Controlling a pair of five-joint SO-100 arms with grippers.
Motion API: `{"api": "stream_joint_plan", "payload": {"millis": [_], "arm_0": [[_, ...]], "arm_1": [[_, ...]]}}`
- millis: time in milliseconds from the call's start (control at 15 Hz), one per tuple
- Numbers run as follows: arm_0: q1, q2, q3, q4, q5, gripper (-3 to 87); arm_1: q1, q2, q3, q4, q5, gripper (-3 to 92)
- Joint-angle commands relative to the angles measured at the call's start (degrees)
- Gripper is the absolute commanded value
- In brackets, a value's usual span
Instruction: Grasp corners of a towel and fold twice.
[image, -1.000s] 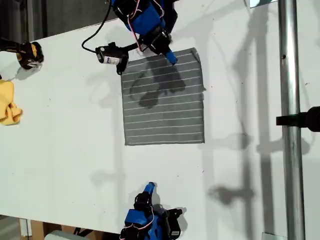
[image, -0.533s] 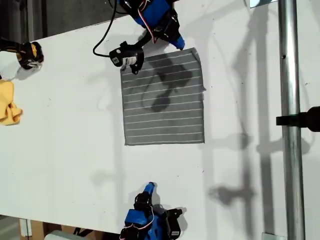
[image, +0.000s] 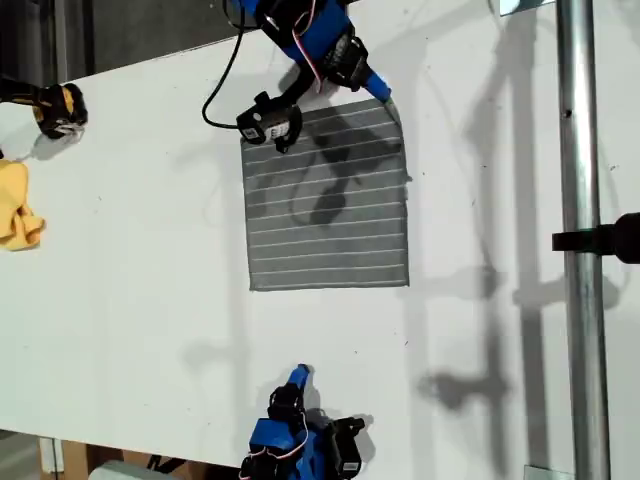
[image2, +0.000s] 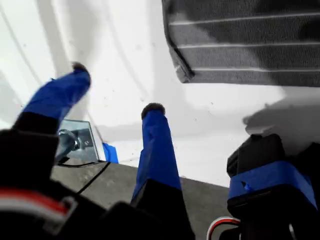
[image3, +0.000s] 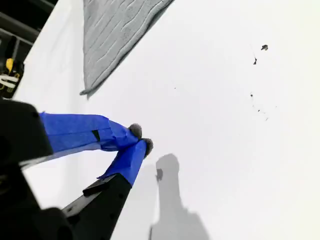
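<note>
First pincer (image2: 112, 92) gapes beside towel (image: 328, 195) corner (image2: 182, 76); no readable writing.

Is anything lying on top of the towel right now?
No object rests on the towel; only arm shadows fall across it. My first gripper, open, hovers off one corner. An arm hides part of the far edge in the exterior view.

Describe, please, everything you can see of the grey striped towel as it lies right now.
The towel is a roughly square grey cloth crossed by thin white parallel stripes, looking like soft woven fabric with a hemmed edge. It lies spread flat, in one layer, on the white table, not yet folded. In the exterior view it sits at the table's upper middle. My first tool, open, hovers by the corner at that view's upper right; the pictures do not show contact. Arm shadows fall across the cloth.
</note>
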Motion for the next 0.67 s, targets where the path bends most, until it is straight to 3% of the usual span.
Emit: {"api": "stream_joint_plan", "payload": {"millis": [0, 600], "arm_0": [[0.62, 0.18, 0.09, 0.18, 0.35, -2.1], [0.79, 0.18, 0.09, 0.0, 0.88, -2.1]], "arm_1": [[-0.18, -2.46, -0.53, 0.35, 0.88, 37.3], [3.87, 3.16, 29.53, -16.88, 8.96, 33.2]]}}
